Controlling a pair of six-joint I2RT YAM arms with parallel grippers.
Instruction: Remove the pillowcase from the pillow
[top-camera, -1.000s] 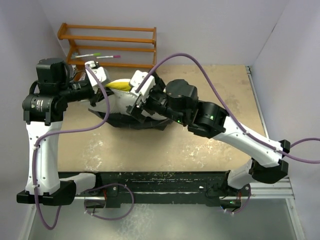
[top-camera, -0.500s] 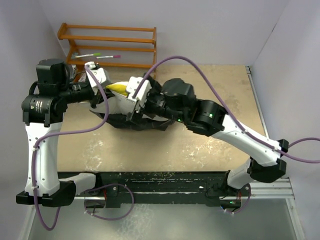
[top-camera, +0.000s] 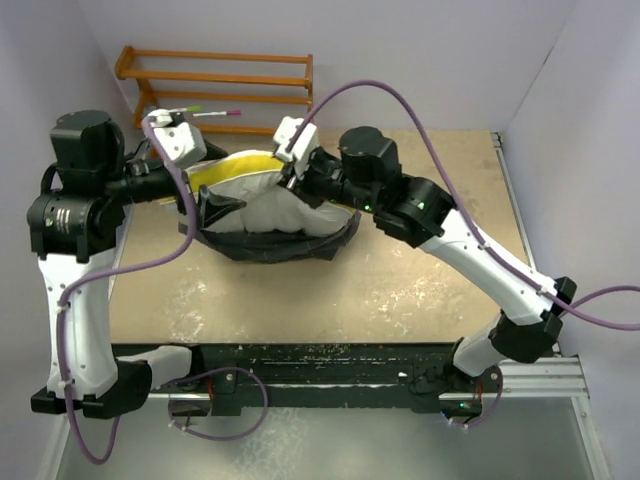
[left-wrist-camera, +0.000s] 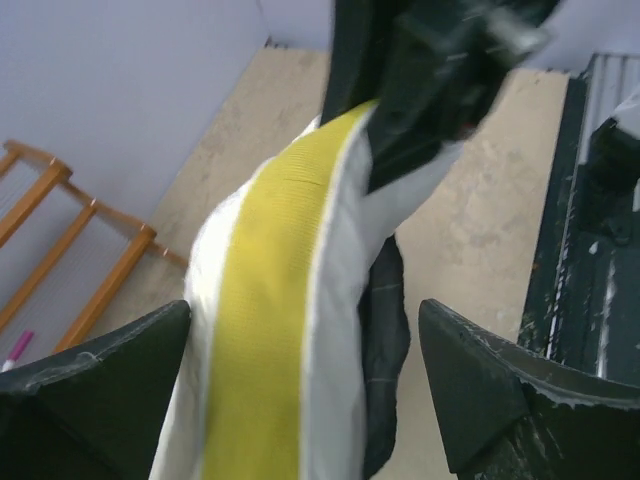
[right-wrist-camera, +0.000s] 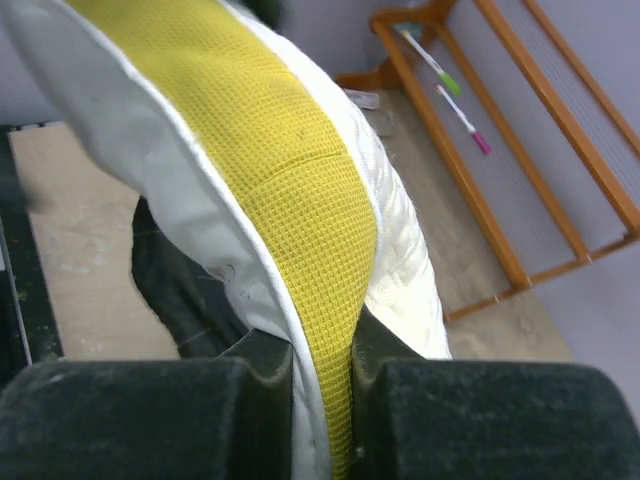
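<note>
Top view: the pillow (top-camera: 270, 205) is held up far and left of centre above the table (top-camera: 400, 290), just in front of the rack (top-camera: 215, 85). Its yellow strip (top-camera: 245, 165) runs along the far edge. The pillowcase (top-camera: 285, 245) is bunched round the near, lower part, and the upper part of the pillow is bare. Your right gripper (top-camera: 287, 178) is at the pillow's far edge and your left gripper (top-camera: 198, 178) is at its left end. Two pens (top-camera: 205, 112) lie on the rack.

Left wrist view: your left fingers (left-wrist-camera: 90, 390) are spread wide, with the pillow and its yellow strip standing between them. You can't tell whether either finger touches it. The right gripper shows at the top of this view, clamped on the pillow edge. A dark fold of pillowcase hangs at the right of the pillow, above the table.

Right wrist view: your right fingers (right-wrist-camera: 150, 420) are pinched narrow on the pillow, right at the yellow strip's edge, with cloth squeezed between them. The pillowcase shows dark below the pillow, to the left. The rack and pens are at the right, well apart from the pillow.
</note>
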